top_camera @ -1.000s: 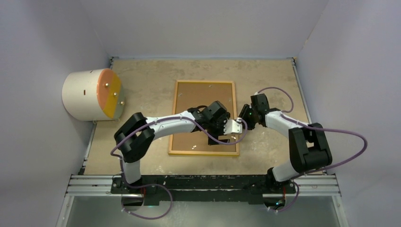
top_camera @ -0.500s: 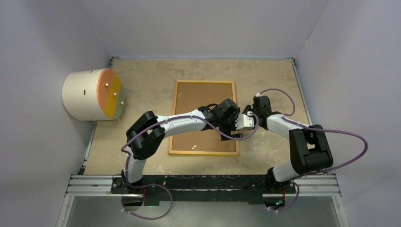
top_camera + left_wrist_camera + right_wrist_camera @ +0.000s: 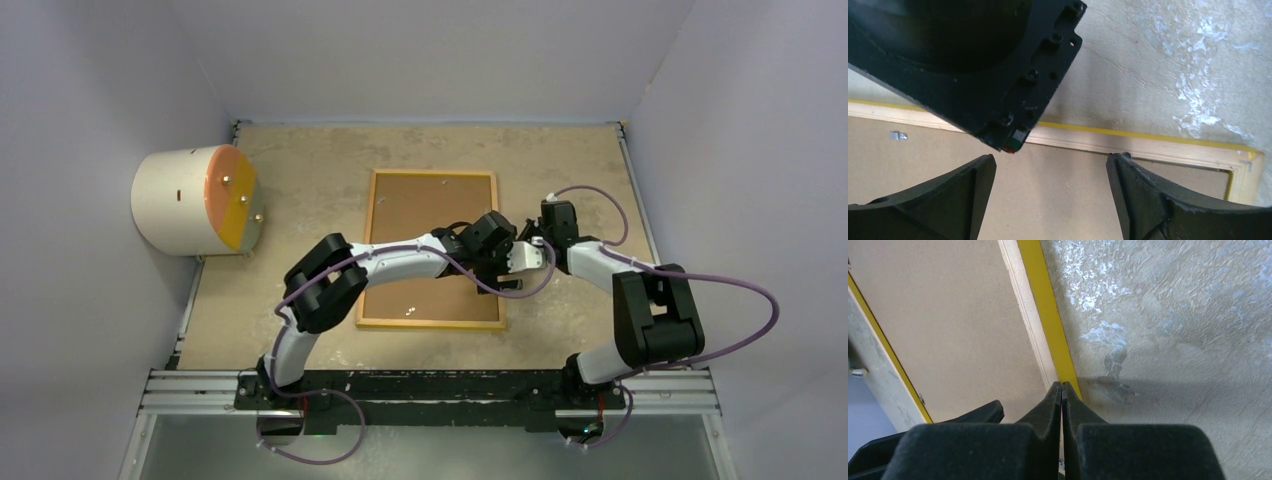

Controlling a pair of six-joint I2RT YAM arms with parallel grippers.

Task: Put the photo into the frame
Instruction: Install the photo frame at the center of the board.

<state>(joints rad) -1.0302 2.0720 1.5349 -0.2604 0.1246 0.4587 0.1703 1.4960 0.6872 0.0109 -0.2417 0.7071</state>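
The frame [image 3: 368, 250] lies face down in the middle of the table, its light wood back up and a yellow edge showing [image 3: 1045, 305]. A plain brown backing board [image 3: 420, 230] fills it. The photo is hidden from every view. My left gripper [image 3: 1050, 172] hangs open just over the backing board [image 3: 1048, 200], close to the frame's right rail [image 3: 1148, 145], with nothing between its fingers. My right gripper [image 3: 1062, 387] is shut, its tips down at that same right rail [image 3: 1030, 315]. Seen from above, the left gripper [image 3: 487, 270] and the right gripper [image 3: 503, 283] nearly touch.
A white cylinder with an orange and yellow face [image 3: 190, 200] lies at the table's left edge. A small metal clip [image 3: 898, 135] sits on the frame's back. Walls close the table on three sides, and a metal rail [image 3: 430, 390] runs along its near edge.
My left arm has shifted a little to the right near the frame's right rail. My right gripper has closed and settled at that rail.
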